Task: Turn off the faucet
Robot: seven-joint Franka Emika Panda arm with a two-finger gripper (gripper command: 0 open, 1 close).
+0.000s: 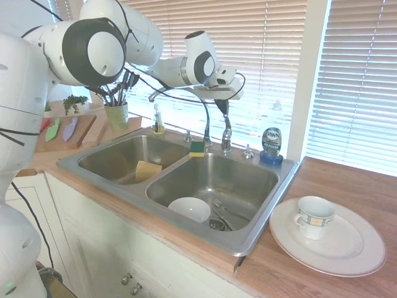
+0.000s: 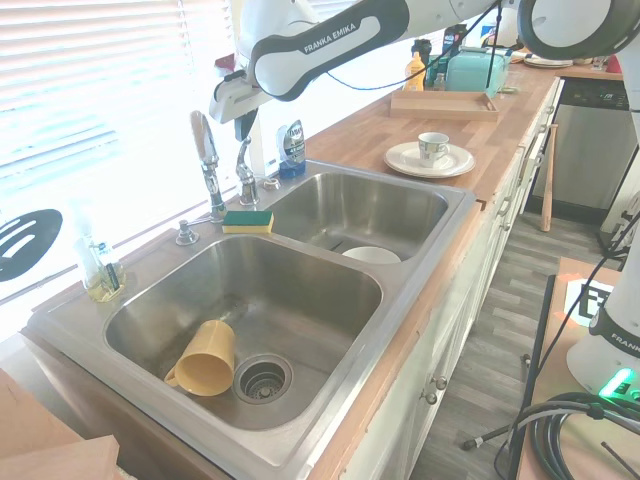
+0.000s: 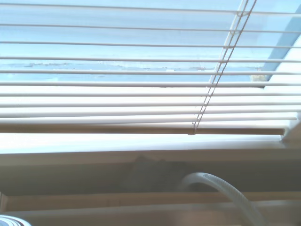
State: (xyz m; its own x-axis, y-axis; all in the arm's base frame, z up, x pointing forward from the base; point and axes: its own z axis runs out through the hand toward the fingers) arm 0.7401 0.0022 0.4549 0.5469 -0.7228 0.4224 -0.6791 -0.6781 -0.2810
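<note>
**Gripper poised above the faucet lever, shut-off not yet made**

The faucet stands at the back rim of the 2-basin steel sink, its thin gooseneck spout arching toward the left basin. Its upright chrome lever handle rises just beside the spout base, between the spout and the blue dish-soap bottle.

The gripper hangs right above the lever, its dark fingers pointing down at the tip. Whether they touch the lever or how wide they stand cannot be told from either exterior view. The wrist view shows only window blinds and a pale curved tube.

Judging by this, the approach looks done, while the push or pull that shuts the lever is still to come. No running water can be made out, so whether the flow is on is unclear.

Around the lever: a green-and-yellow sponge lies on the rim near the spout base, and a low chrome cap sits between the lever and the soap bottle. The spout arch passes close to the gripper and is the likeliest thing to bump. A white bowl rests in the right basin, a yellow cup in the left, and a mug on a plate sits on the surface, all well clear.
</note>
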